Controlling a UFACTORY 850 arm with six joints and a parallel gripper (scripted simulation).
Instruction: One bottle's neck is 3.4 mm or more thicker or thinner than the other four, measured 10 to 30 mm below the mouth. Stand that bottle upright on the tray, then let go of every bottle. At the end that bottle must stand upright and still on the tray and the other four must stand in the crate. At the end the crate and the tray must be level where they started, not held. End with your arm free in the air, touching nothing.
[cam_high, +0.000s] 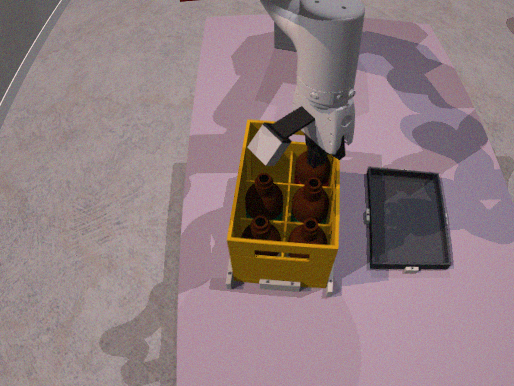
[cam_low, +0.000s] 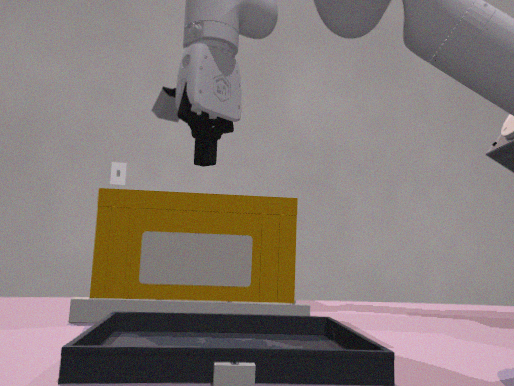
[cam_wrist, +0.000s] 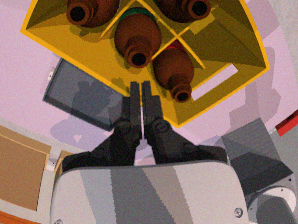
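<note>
A pink mat (cam_high: 280, 330) lies over the grey floor, and everything else sits on it. The arm (cam_high: 325, 55) reaches down from the far side of the yellow crate (cam_high: 282, 265), which rests on the mat with a grey base strip (cam_low: 100, 310) under it. To the right of the crate in the top view, near but apart from it, lies the dark tray (cam_high: 372, 220), holding no bottle. Five brown bottles stand in the crate's cells: two in the near row (cam_high: 261, 227) (cam_high: 309, 231), two in the middle row (cam_high: 264, 192) (cam_high: 311, 199) and one in the far right cell (cam_high: 309, 169); the far left cell is hidden by the wrist camera block (cam_high: 269, 144). The gripper (cam_low: 205, 155) hangs above the crate's far right corner, well clear of its rim, fingers pressed together with nothing between them.
</note>
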